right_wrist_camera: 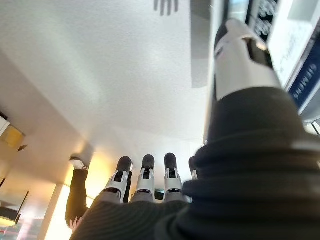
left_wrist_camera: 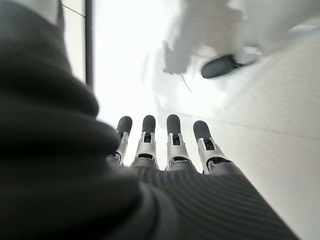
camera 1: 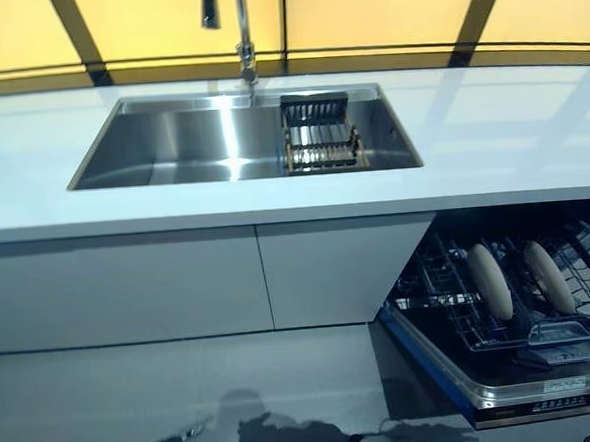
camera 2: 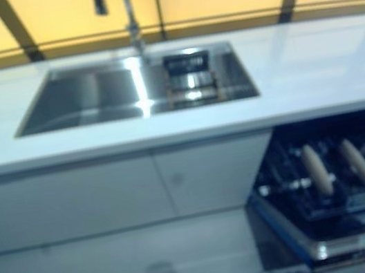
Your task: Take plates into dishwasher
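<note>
Two pale plates stand on edge side by side in the lower rack of the open dishwasher at the lower right. A small wire dish rack sits in the right part of the steel sink and holds no plate that I can see. Part of my left hand shows at the bottom left edge of the eye views. In its wrist view my left hand hangs over the pale floor with straight fingers and holds nothing. My right hand hangs the same way, fingers straight, thumb apart, nothing in it.
A white counter runs across, with a tall faucet behind the sink and white cabinet doors below. The pulled-out dishwasher front juts into the floor space on the right. A person's leg shows far off in the right wrist view.
</note>
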{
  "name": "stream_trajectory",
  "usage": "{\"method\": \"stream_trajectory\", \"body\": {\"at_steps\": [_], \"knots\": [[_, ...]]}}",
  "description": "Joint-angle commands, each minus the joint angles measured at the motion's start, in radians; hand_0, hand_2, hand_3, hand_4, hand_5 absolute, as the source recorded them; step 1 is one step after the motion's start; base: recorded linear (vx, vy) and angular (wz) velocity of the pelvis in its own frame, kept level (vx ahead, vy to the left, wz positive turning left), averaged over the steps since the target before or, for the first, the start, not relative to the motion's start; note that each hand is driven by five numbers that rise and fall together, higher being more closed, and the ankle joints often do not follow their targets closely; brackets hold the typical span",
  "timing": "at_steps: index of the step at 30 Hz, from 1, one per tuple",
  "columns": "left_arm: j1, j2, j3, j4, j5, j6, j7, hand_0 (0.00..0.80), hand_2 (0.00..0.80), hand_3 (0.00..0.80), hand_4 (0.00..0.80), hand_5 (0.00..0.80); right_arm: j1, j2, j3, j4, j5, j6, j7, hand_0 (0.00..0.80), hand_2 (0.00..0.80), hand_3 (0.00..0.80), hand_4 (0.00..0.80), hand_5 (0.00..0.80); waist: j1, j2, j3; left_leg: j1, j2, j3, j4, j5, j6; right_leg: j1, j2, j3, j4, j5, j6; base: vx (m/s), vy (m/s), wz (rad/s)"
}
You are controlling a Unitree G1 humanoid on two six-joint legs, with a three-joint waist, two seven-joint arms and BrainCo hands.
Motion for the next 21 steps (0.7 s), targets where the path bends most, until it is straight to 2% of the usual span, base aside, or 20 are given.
{"method": "stream_trajectory", "body": {"at_steps": [1,5,7,9,12,13,16,17,19,21], "knots": [[0.003,-0.027,0.013,0.031,0.060,-0.008,-0.009,0.000,0.000,0.000,0.000,0.000,-0.069,-0.042,-0.012,0.027,0.032,-0.004,-0.060,0.000,0.000,0.000,0.000,0.000,0.034,0.009,0.005,0.096,0.001,-0.054,0.022,-0.073,0.026,-0.065,0.090,-0.017,0.044,0.034,-0.057,-0.215,0.065,0.06],[0.034,-0.019,0.003,0.040,0.072,-0.032,-0.012,0.000,0.000,0.000,0.000,0.000,-0.088,-0.050,-0.004,0.015,0.036,0.027,-0.039,0.000,0.000,0.000,0.000,0.000,0.051,-0.005,0.010,0.086,-0.048,-0.088,0.030,-0.088,0.044,-0.037,0.082,0.023,-0.032,0.092,-0.034,-0.207,0.094,0.05],[0.037,-0.015,-0.001,0.044,0.075,-0.046,-0.005,0.000,0.000,0.000,0.000,0.000,-0.093,-0.058,-0.004,0.018,0.033,0.025,-0.040,0.000,0.000,0.000,0.000,0.000,0.049,-0.006,0.007,0.090,-0.066,-0.092,0.021,-0.094,0.054,-0.043,0.079,0.041,-0.047,0.109,-0.025,-0.172,0.128,-0.11],[0.029,-0.002,-0.003,0.038,0.067,-0.048,0.009,0.000,0.000,0.000,0.000,0.000,-0.090,-0.058,0.000,0.012,0.010,0.024,-0.024,0.000,0.000,0.000,0.000,0.000,0.037,-0.006,0.009,0.090,-0.094,-0.090,0.012,-0.104,0.069,-0.070,0.070,0.071,-0.059,0.144,-0.003,-0.188,0.149,-0.13],[0.030,0.013,-0.003,0.026,0.083,-0.043,0.004,0.000,0.000,0.000,0.000,0.000,-0.071,-0.043,-0.005,0.004,-0.010,0.027,0.001,0.000,0.000,0.000,0.000,0.000,0.025,-0.016,0.023,0.101,-0.120,-0.081,0.005,-0.115,0.075,-0.121,0.048,0.069,-0.092,0.225,0.039,-0.155,0.080,-0.26],[0.036,0.016,-0.005,0.025,0.088,-0.042,0.001,0.000,0.000,0.000,0.000,0.000,-0.064,-0.040,-0.009,0.008,-0.017,0.020,0.004,0.000,0.000,0.000,0.000,0.000,0.024,-0.017,0.027,0.108,-0.125,-0.076,-0.005,-0.116,0.075,-0.132,0.043,0.054,-0.105,0.245,0.049,-0.133,0.040,-0.35],[0.067,0.027,0.006,0.030,0.093,-0.034,0.004,0.000,0.000,0.000,0.000,0.000,-0.052,-0.019,-0.013,0.020,-0.039,0.011,0.031,0.000,0.000,0.000,0.000,0.000,0.045,-0.009,0.033,0.117,-0.122,-0.032,-0.034,-0.088,0.071,-0.136,0.019,-0.038,-0.074,0.263,0.067,-0.183,-0.004,-0.54],[0.080,0.036,0.013,0.031,0.090,-0.027,0.006,0.000,0.000,0.000,0.000,0.000,-0.049,-0.008,-0.007,0.023,-0.037,0.012,0.037,0.000,0.000,0.000,0.000,0.000,0.058,0.002,0.036,0.111,-0.111,-0.015,-0.030,-0.077,0.075,-0.128,0.005,-0.042,-0.007,0.247,0.063,-0.248,-0.052,-0.89],[0.091,0.051,0.026,0.035,0.075,-0.010,0.006,0.000,0.000,0.000,0.000,0.000,-0.045,0.014,0.000,0.037,0.000,0.016,0.030,0.000,0.000,0.000,0.000,0.000,0.079,0.021,0.031,0.075,-0.085,-0.006,-0.002,-0.061,0.083,-0.105,-0.031,-0.014,0.093,0.211,0.037,-0.273,-0.137,-0.64],[0.089,0.058,0.045,0.046,0.065,0.003,-0.003,0.000,0.000,0.000,0.000,0.000,-0.044,0.042,-0.003,0.089,0.013,-0.009,0.029,0.000,0.000,0.000,0.000,0.000,0.104,0.032,0.019,0.030,-0.051,-0.012,0.049,-0.067,0.086,-0.047,-0.076,0.012,0.094,0.158,0.013,-0.221,-0.236,-0.20]]}}
